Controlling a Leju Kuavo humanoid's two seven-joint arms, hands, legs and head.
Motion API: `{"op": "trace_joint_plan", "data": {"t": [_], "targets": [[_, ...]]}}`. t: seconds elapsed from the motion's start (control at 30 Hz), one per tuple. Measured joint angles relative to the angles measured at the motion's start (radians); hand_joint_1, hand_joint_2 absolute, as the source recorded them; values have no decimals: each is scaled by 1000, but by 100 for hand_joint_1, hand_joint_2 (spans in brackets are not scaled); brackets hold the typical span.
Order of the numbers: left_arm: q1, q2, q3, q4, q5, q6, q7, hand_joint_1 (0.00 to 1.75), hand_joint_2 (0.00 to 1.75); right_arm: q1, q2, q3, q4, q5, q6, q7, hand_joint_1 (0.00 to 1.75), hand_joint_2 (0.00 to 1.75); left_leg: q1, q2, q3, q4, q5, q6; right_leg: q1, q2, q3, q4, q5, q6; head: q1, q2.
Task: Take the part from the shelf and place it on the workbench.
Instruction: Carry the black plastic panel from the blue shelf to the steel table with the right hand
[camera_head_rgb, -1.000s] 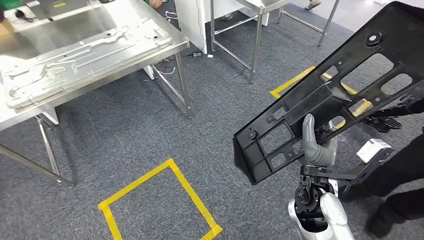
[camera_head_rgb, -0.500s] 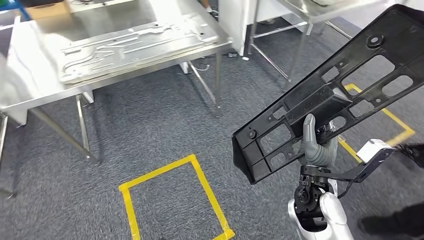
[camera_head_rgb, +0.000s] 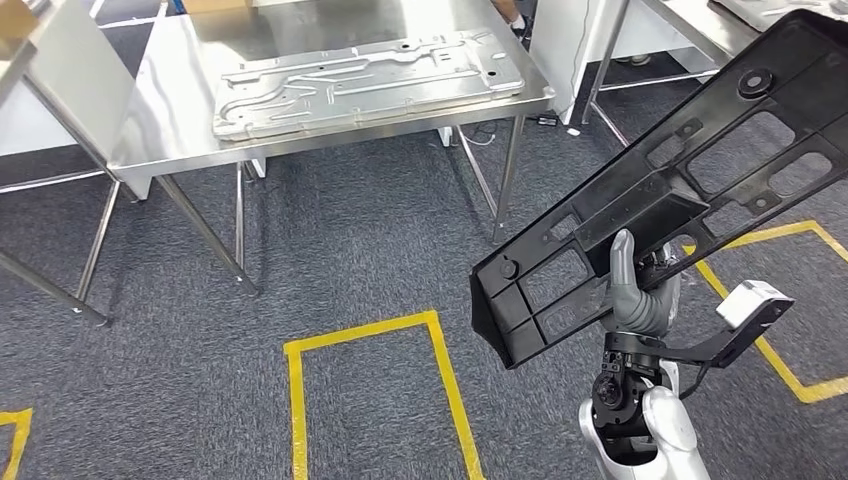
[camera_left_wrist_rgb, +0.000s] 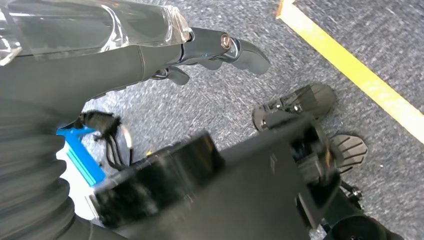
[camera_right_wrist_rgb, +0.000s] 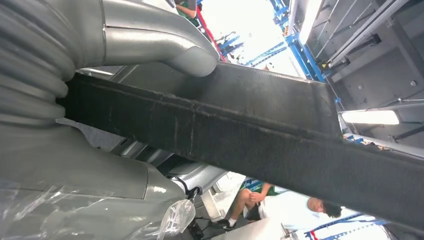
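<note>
Part (camera_head_rgb: 660, 190), a long black perforated panel, rides tilted in the right hand (camera_head_rgb: 635, 290), clear of the floor. Since a second ago the view has swung round, so the steel counter (camera_head_rgb: 160, 120) now lies ahead; carrying remains. The left hand (camera_left_wrist_rgb: 200, 50) hangs empty, fingers loosely apart.

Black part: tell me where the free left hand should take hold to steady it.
Probably the low near end of the black part. It tilts up to the right, with the right hand gripping the rib near the middle. Bring the left hand from the left and hook the fingers through a cutout by the end flange.
</note>
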Motion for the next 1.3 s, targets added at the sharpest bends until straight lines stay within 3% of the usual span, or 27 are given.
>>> {"op": "trace_joint_plan", "data": {"t": [0.07,0.13,0.17,0.2,0.27,0.33,0.43,0.5,0.53,0.6,0.63,0.67,0.7,0.73,0.8,0.83,0.87,1.0,1.03,1.1,1.13,1.17,1.2,1.23,1.3], "targets": [[-2,0,1,0,0,0,0,0,175,0,0,0,0,0,0,0,175,175,1,60,-68,137,-66,-11,0,-26,5,-4,-2,-6,-1,0],[-3,0,2,0,0,0,0,0,175,1,0,0,0,0,0,0,175,175,7,78,-138,269,-111,-20,0,-52,7,-4,-7,-7,0,0],[-2,0,2,0,0,0,0,0,175,1,0,0,1,0,0,0,175,175,9,81,-149,285,-108,-22,-1,-65,9,-3,-10,-5,0,0],[-2,0,2,0,0,0,0,0,175,1,0,0,1,0,0,0,175,175,11,86,-136,255,-85,-23,-1,-77,13,-3,-14,-3,0,0],[-2,0,3,0,0,0,0,0,175,1,0,0,2,-6,1,-1,175,175,13,109,-57,99,-13,-23,-3,-95,24,-3,-22,6,0,0],[-5,0,3,0,0,0,0,0,175,0,0,-1,2,-22,8,-8,175,175,9,128,9,-22,30,-17,0,-106,33,-2,-31,19,0,0],[-3,1,3,0,0,0,0,0,175,-1,1,-2,2,-45,22,-17,175,175,2,121,21,-42,31,2,2,-117,40,-3,-38,36,0,0],[-3,1,3,0,0,0,-1,0,175,0,2,-2,2,-50,26,-20,175,175,4,113,26,-44,29,16,-3,-97,31,28,-62,45,0,0],[-5,0,3,0,0,0,-3,0,175,0,2,-3,2,-52,27,-23,175,175,6,109,29,-46,27,23,-4,-79,8,77,-89,47,0,0],[-9,0,3,0,-2,-2,-7,0,175,3,2,-5,2,-52,29,-27,175,175,5,100,32,-45,22,34,-3,-47,-74,234,-153,48,0,0],[-9,0,3,0,-3,-5,-9,0,175,6,2,-7,2,-53,29,-29,175,175,3,95,35,-45,19,37,-2,-42,-115,302,-170,48,0,0],[-9,0,3,0,-4,-8,-11,0,175,9,2,-8,3,-53,29,-29,175,175,1,89,38,-45,15,39,-1,-40,-140,334,-166,47,0,0],[-8,0,3,0,-5,-11,-13,0,175,11,2,-9,3,-53,29,-30,175,175,0,83,44,-45,11,39,-1,-39,-144,323,-142,45,0,0],[-8,0,3,0,-6,-13,-15,0,175,11,2,-11,3,-53,29,-30,175,175,-1,77,52,-45,6,37,0,-39,-127,271,-101,42,0,0],[-9,0,3,0,-7,-14,-17,0,175,11,2,-14,3,-53,29,-31,175,175,-3,68,67,-44,-7,30,2,-33,-63,117,-19,34,0,0],[-9,-1,3,0,-7,-14,-17,0,175,10,2,-14,3,-53,29,-31,175,175,-5,65,72,-44,-13,26,3,-30,-38,60,1,29,0,0],[-10,0,3,0,-7,-14,-17,0,175,10,2,-15,3,-53,29,-31,175,175,-6,63,73,-45,-18,21,5,-27,-23,27,7,25,1,0],[-9,0,3,0,-6,-14,-18,0,175,9,2,-16,3,-53,30,-32,175,175,-3,68,70,-29,-41,0,5,-27,-5,6,-6,4,0,0],[-10,1,3,0,-6,-14,-19,0,175,9,2,-17,3,-52,30,-32,175,175,-2,72,50,14,-60,-5,3,-28,2,1,-8,-1,0,0],[-9,1,3,0,-6,-14,-21,0,175,9,2,-17,3,-52,30,-33,175,175,2,78,-37,168,-115,-15,1,-30,15,-1,-18,-8,0,0],[-7,1,3,0,-6,-14,-21,0,175,9,2,-17,3,-52,30,-33,175,175,4,79,-84,243,-133,-18,1,-30,22,-2,-24,-9,0,0],[-5,1,3,0,-6,-14,-21,0,175,10,2,-17,3,-52,30,-32,175,175,5,80,-120,288,-132,-20,1,-30,31,-2,-32,-8,0,0],[-3,1,3,0,-6,-14,-21,0,175,11,2,-17,4,-52,30,-33,175,175,6,80,-132,284,-108,-20,0,-30,43,-2,-41,-6,0,0],[-1,1,3,0,-6,-14,-22,0,175,11,2,-17,4,-52,30,-33,175,175,7,81,-123,239,-65,-19,-1,-30,56,-2,-51,-4,0,0],[-1,2,3,0,-5,-14,-23,0,175,10,2,-17,4,-52,30,-33,175,175,5,88,-70,79,33,-13,-1,-29,85,-5,-70,5,1,0]]}}
